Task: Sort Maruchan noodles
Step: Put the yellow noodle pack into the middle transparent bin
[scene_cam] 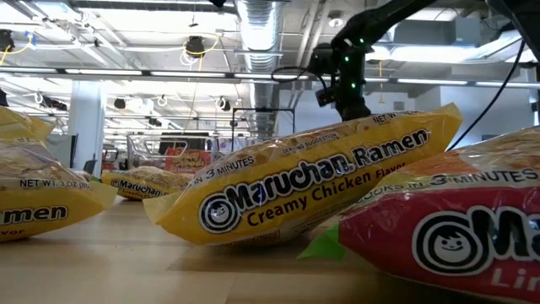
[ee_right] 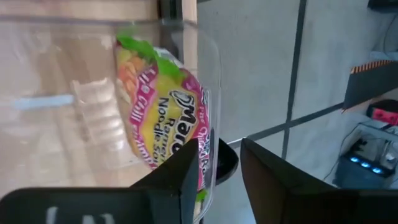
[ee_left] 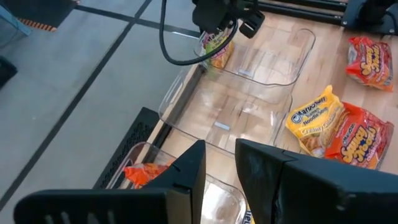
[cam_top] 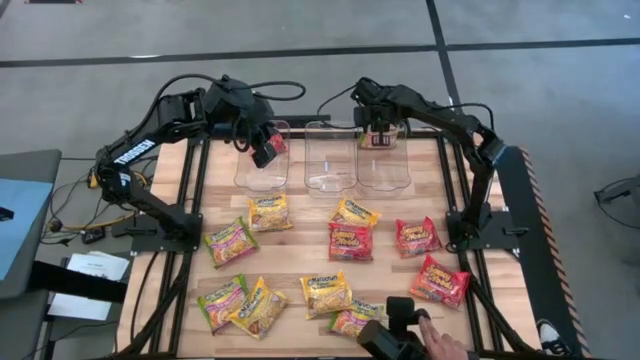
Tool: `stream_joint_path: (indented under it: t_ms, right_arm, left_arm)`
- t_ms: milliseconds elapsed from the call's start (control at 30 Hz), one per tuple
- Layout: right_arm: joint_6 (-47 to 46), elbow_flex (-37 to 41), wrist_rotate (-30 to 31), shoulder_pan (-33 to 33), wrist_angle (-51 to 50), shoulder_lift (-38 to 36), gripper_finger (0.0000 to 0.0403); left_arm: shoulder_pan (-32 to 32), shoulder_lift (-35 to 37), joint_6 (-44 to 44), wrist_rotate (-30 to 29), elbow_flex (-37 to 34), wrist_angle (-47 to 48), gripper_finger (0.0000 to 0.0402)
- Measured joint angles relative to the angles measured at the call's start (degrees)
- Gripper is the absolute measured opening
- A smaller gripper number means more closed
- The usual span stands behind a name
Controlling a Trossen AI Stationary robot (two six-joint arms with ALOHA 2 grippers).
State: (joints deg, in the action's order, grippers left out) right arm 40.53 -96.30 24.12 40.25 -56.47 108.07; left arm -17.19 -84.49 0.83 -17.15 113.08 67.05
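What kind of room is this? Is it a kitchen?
Probably not a kitchen, more likely a robot lab or workshop: bare ceiling ducts, a gray concrete floor, and a wooden table with robot arms.

Grey floor [cam_top: 300, 25] with dark lines; ceiling ducts [scene_cam: 261, 25] overhead.

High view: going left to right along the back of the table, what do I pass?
Left gripper over the left bin → empty middle bin → right gripper over the right bin, which holds a green-and-pink packet.
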Motion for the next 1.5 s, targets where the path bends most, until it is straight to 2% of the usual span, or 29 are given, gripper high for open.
stream_joint_path:
  t_ms: [267,367,533,600,733,967,1033,1167,1300,1500]
  right_arm:
    - [-9.1,-11.8,0.0,-2.6,-12.5,0.0,0.0148]
    - [-13.0,-16.3,0.0,-3.4,-16.4,0.0,0.0148]
    - [-18.0,-23.4,0.0,-5.0,-21.8,0.0,0.0148]
    - [-19.4,-25.7,0.0,-5.8,-23.6,-0.4,0.0148]
    - [-21.5,-29.5,-0.2,-7.3,-26.2,-2.2,0.0147]
    - [-22.7,-32.1,-0.2,-9.7,-29.1,-6.2,0.0147]
    - [-22.7,-32.1,-0.2,-10.2,-29.6,-7.2,0.0147]
    - [-23.2,-32.1,-0.2,-11.2,-31.3,-8.8,0.0147]
    - [-26.1,-32.1,-0.2,-11.9,-33.2,-9.5,0.0147]
    - [-31.7,-32.1,-0.5,-13.3,-33.6,-9.6,0.0147]
  left_arm:
    - [0.0,0.1,-0.7,-0.3,0.0,3.1,0.0122]
    - [0.0,0.1,-1.4,-2.3,0.0,2.4,0.0144]
    - [0.0,0.1,-1.4,-9.0,0.0,2.3,0.0176]
    - [0.0,0.1,-1.5,-8.8,0.0,2.3,0.0182]
    - [0.0,0.1,-5.1,-3.8,0.0,4.4,0.0185]
    - [1.0,0.1,-17.1,14.6,0.0,16.1,0.0185]
    - [2.1,0.2,-19.4,18.2,0.0,19.3,0.0185]
    - [5.9,0.2,-24.4,19.7,-0.1,23.1,0.0185]
    - [10.9,0.8,-28.4,19.7,-2.8,22.9,0.0185]
    - [17.2,2.9,-36.6,17.6,-12.1,22.3,0.0185]
